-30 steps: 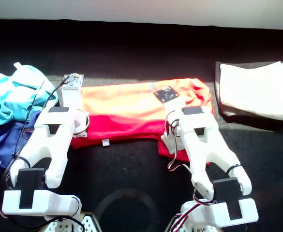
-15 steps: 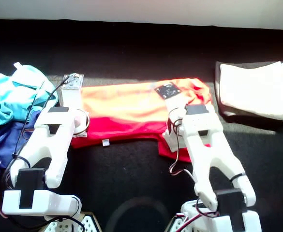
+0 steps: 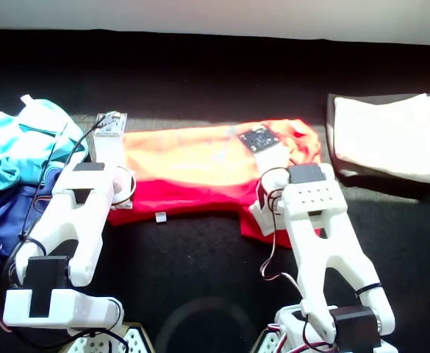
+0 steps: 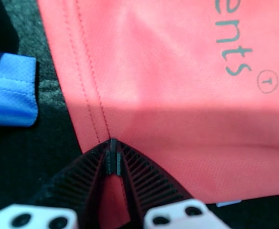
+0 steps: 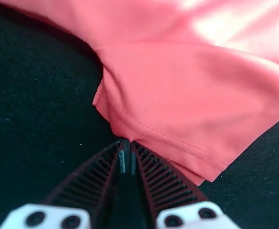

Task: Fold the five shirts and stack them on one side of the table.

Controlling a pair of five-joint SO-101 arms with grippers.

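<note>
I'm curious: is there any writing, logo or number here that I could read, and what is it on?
Teal lettering on the red shirt: cut off at the picture's edge, so only the tail of a word shows and no whole word reads.
Circled mark beside that lettering: one small letter inside a ring.
White tag at the shirt's hem, high view: too small to read.

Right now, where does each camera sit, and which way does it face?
High view: fixed overhead, looking down at the table; left arm and right arm show.
Left wrist view: on the wrist, facing the red shirt; left gripper shut on it.
Right wrist view: likewise; right gripper shut at the shirt's edge.
All three share the shirt.
</note>
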